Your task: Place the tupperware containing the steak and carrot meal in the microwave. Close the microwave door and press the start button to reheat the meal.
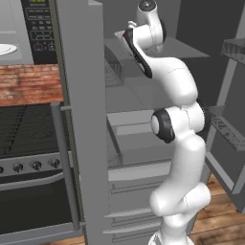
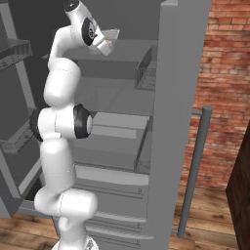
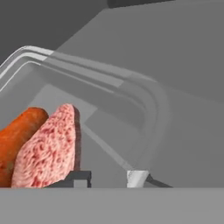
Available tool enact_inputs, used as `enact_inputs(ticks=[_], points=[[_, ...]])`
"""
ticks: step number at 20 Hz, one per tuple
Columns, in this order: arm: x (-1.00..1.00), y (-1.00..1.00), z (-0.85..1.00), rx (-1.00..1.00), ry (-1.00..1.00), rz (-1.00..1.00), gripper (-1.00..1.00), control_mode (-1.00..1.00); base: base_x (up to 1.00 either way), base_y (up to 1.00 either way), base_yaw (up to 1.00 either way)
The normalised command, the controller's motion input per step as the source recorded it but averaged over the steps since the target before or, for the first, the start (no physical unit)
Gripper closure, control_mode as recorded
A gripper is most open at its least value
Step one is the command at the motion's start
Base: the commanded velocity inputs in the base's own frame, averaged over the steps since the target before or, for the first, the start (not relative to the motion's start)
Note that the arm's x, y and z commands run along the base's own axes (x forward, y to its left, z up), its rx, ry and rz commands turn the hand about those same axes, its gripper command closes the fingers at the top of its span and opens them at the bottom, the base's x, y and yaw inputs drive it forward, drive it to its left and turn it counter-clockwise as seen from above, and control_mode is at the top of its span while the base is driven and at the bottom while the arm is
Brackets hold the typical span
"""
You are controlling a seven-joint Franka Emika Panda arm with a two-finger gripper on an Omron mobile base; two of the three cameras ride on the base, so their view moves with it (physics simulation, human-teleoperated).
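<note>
Close up in the hand view lies the clear tupperware [image 3: 144, 100], resting on a grey fridge shelf. Inside it sit the orange carrot [image 3: 17, 135] and the pinkish-red steak [image 3: 48, 148]. My gripper [image 3: 109, 177] is at the tub's near corner, jaws on either side of its wall. The right fingertip [image 3: 138, 177] is at the rim, and a gap still separates the left one from the wall. From the right base view the hand [image 2: 105, 46] reaches into the upper fridge shelf. The microwave [image 1: 38, 24] shows at top left in the left base view with its white turntable plate [image 1: 5, 49]. The microwave door is out of view.
The tall grey fridge door [image 1: 83, 119] stands open between the fridge and the black stove [image 1: 28, 167], and its bar handle [image 2: 195, 171] is close by. Fridge shelves and drawers [image 2: 117, 136] lie below the hand. A brick wall [image 2: 224, 97] is behind.
</note>
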Motion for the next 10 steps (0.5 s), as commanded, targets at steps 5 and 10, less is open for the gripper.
enact_inputs(ticks=[5, 10], points=[[-0.58, -0.04, -0.46, 0.00, -0.28, -0.08, 1.00, -1.00, 0.00, 0.00, 0.00], [-0.81, -0.11, -0.43, 0.00, -0.28, -0.08, 1.00, -1.00, 0.00, 0.00, 0.00]])
